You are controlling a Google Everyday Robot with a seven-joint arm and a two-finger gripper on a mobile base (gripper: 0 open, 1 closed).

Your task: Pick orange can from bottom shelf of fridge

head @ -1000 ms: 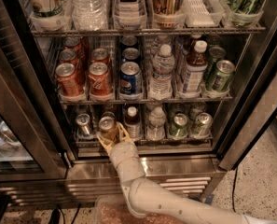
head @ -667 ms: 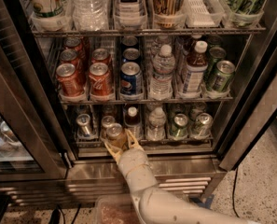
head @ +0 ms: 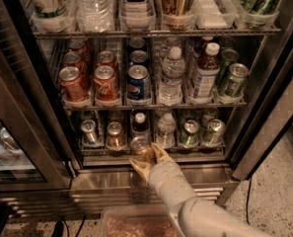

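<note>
The fridge [head: 264,132] stands open in the camera view. Its bottom shelf [head: 106,158] holds drinks in lanes. My gripper [head: 147,156] is just in front of the shelf's steel front edge, near the middle. Its tan fingers [head: 159,151] are closed around the orange can [head: 140,145], whose silver top faces up. The can is held out past the front edge, below a dark bottle [head: 140,123]. Another amber can [head: 115,134] stands in the lane to the left, beside a silver-grey can [head: 89,131].
A water bottle [head: 165,130] and two green cans [head: 190,133] stand on the right of the bottom shelf. Red cola cans [head: 105,82] and a blue can [head: 138,83] fill the rack above. The steel base grille [head: 101,194] lies below, the door frame [head: 32,107] at left.
My gripper has moved right and back out of the shelf lane, drawing the orange can with it past the front edge. Another amber can now shows in that lane.
</note>
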